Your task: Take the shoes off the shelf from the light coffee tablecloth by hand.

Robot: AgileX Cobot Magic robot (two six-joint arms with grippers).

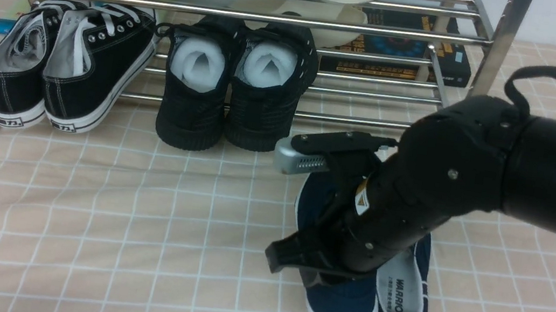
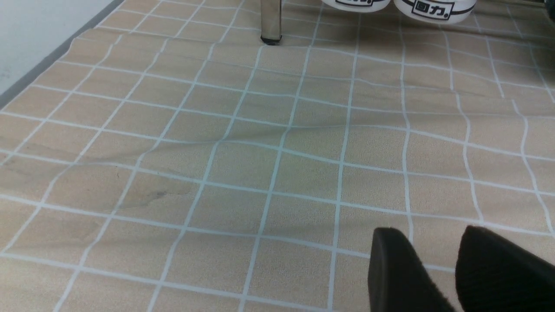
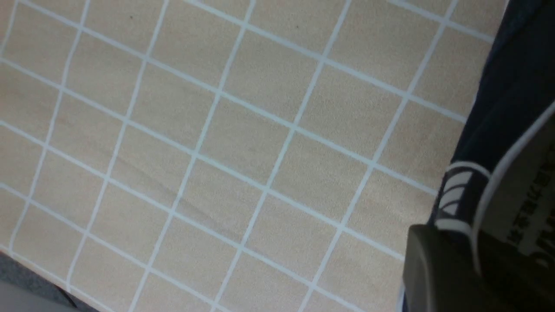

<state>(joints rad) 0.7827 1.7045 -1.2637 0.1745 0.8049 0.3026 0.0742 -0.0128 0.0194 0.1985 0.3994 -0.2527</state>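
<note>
Navy shoes (image 1: 344, 307) lie as a pair on the light coffee tablecloth (image 1: 86, 205), side by side and touching. They sit directly beneath the right fingers and off the shelf (image 1: 222, 11), which stands well beyond those fingers with other footwear on its lower bars. The shoes look light and soft: thin canvas uppers that would fold under a squeeze, over stiffer white rubber soles likely to drag on the cloth instead of sliding. The best hold seems to be the two inner collars where the shoes meet, pinched together so both come along as one. A grip on one wall alone could leave the other shoe behind. At the left, the left fingers (image 2: 399, 273) hover just over bare cloth, parted, with a strip of cloth showing between them; they hold and touch nothing. The shoes are out of that wrist view. To the right, the right fingers (image 3: 442, 273) reach down to the outer left side of the left shoe. The arm hides most of them from the front, but the wrist view shows one finger pressed against the navy collar beside a white-striped tab, with the grey printed insole just past it. They appear nearly together, clamped on the collar and not standing open, though the second finger cannot be seen.
</note>
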